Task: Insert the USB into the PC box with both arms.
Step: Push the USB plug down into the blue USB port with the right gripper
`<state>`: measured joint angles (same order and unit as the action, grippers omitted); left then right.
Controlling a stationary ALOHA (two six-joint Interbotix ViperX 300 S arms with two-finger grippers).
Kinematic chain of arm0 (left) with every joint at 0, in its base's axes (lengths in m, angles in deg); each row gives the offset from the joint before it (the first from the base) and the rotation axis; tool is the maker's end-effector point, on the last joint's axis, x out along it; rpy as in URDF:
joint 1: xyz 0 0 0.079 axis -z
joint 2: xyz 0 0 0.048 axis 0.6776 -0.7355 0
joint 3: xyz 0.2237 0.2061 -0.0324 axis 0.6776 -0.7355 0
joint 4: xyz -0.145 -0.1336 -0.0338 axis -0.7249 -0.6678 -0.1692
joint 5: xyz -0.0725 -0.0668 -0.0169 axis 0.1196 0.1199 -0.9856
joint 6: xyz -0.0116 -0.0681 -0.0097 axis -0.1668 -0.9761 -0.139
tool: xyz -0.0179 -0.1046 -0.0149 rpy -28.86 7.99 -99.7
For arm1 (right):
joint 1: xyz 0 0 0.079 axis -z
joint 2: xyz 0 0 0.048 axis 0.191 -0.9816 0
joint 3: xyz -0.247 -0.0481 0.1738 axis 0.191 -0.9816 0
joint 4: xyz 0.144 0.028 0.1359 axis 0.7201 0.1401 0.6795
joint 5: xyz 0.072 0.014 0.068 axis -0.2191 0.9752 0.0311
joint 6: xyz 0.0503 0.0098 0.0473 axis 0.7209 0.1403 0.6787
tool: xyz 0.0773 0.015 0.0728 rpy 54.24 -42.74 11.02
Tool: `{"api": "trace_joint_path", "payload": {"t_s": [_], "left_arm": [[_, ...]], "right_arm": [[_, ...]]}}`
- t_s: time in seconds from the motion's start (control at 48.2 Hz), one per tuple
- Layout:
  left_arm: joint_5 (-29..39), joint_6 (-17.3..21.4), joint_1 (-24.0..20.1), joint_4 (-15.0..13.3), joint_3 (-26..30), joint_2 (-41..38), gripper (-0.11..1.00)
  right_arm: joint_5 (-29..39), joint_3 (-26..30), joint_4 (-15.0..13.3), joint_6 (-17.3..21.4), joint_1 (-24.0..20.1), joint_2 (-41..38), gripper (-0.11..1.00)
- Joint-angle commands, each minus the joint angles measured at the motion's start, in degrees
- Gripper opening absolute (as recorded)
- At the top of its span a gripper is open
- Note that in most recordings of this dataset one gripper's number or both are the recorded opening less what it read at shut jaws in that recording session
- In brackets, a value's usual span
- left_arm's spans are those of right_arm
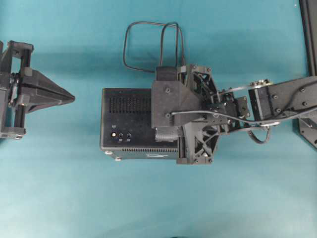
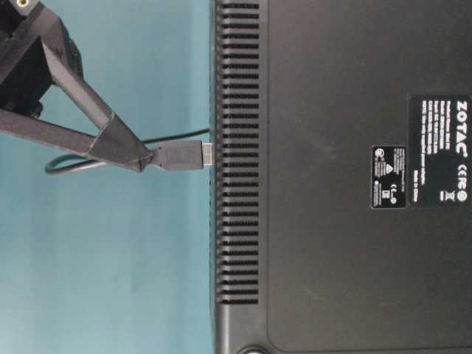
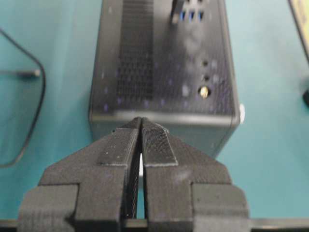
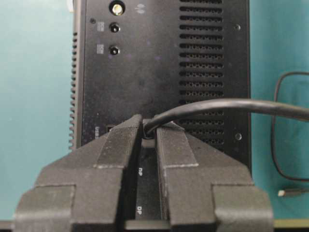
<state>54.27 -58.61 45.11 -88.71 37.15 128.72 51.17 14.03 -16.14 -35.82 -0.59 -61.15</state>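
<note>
Right hand (image 2: 147,156), a wedge of ribbed black plastic, was clamped on the USB (image 2: 181,155) by its small dark rectangular plug, whose metal tip met the slotted vent edge of the PC box (image 2: 354,88) left of centre in the table-level view. Thin black cable looped over the teal counter (image 1: 158,198) above the matte, perforated box. Left hand (image 1: 69,98), pressed closed and empty, pointed at the box from the overhead view's left edge.
</note>
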Motion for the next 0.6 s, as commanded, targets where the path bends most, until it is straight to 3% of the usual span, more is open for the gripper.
{"api": "trace_joint_path", "payload": {"t_s": [0.0, 0.373, 0.581], "left_arm": [[-1.1, -0.1, 0.1, 0.1, 0.4, 0.0, 0.00], [-1.1, -1.4, 0.1, 0.0, -0.6, 0.0, 0.00], [-1.1, -1.4, 0.0, 0.0, -0.7, 0.0, 0.00]], "right_arm": [[0.1, -0.4, 0.1, 0.7, 0.5, 0.5, 0.08], [-0.5, -0.3, 1.3, 0.8, -1.2, -0.8, 0.08], [-0.1, -0.5, 0.1, 1.8, -0.3, -0.4, 0.08]]}}
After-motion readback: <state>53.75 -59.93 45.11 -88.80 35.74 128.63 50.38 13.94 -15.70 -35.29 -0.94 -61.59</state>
